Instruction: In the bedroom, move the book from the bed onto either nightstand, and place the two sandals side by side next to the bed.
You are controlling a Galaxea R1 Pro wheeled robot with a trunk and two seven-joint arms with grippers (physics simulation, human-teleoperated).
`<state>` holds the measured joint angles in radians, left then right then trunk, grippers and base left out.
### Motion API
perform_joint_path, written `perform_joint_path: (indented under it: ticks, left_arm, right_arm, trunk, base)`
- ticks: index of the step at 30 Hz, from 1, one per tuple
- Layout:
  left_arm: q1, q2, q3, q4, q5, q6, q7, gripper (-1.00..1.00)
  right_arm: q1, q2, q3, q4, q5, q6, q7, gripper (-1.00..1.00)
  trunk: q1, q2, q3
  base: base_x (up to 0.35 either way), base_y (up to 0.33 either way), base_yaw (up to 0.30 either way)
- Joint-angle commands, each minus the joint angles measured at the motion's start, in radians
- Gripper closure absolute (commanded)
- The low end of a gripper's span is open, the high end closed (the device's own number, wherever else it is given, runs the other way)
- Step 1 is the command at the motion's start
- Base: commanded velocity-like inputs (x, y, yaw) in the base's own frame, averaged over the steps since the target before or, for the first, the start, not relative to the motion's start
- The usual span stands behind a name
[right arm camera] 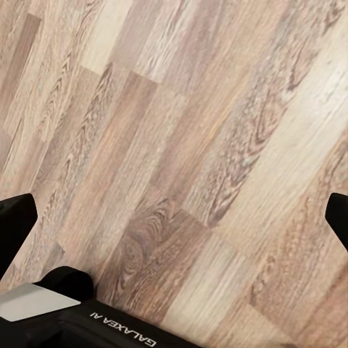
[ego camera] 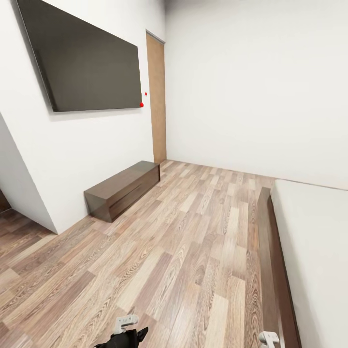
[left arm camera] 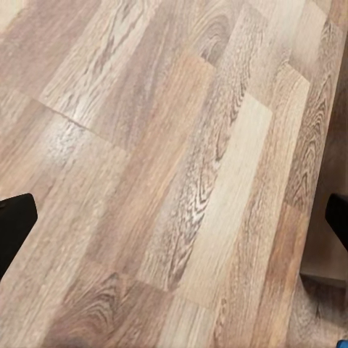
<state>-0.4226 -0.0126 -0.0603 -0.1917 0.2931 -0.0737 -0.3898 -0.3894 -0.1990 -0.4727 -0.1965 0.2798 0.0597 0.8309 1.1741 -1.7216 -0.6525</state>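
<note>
Showing: wooden floor (ego camera: 183, 251) running through the frame's centre.
Bed (ego camera: 314, 251): lying along the right edge, off-white mattress over dark frame.
Cabinet (ego camera: 123, 189): sitting at centre left, under the wall screen (ego camera: 82, 53).
Left pincer (left arm camera: 174, 221): hanging spread over floorboards.
Right pincer (right arm camera: 174, 214): hanging spread over floorboards.

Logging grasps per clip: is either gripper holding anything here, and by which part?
Nothing is held. Left gripper and right gripper both stand open over bare wooden floor.
</note>
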Motion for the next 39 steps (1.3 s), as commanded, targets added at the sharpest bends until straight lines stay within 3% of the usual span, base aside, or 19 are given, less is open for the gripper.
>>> perform_joint_path:
  ticks: [1,10,39]
  left_arm:
    - [-0.001,0.0,-0.006,0.001,0.008,-0.004,-0.001,-1.0]
    - [-0.001,0.002,-0.005,0.001,0.008,-0.005,-0.001,-1.0]
    - [-0.001,0.002,-0.004,0.001,0.008,-0.004,-0.001,-1.0]
  right_arm:
    - [0.0,0.0,-0.009,-0.001,0.007,0.006,0.005,-1.0]
    - [0.0,0.001,-0.009,-0.001,0.007,0.006,0.005,-1.0]
    - [0.0,0.001,-0.009,-0.001,0.007,0.006,0.006,-1.0]
  trunk:
    - [0.0,0.0,-0.001]
    - [0.0,0.0,-0.001]
    - [0.0,0.0,-0.001]
  base:
    - [0.0,0.0,0.0]
    - [0.044,0.0,0.0]
    - [0.324,0.0,0.0]
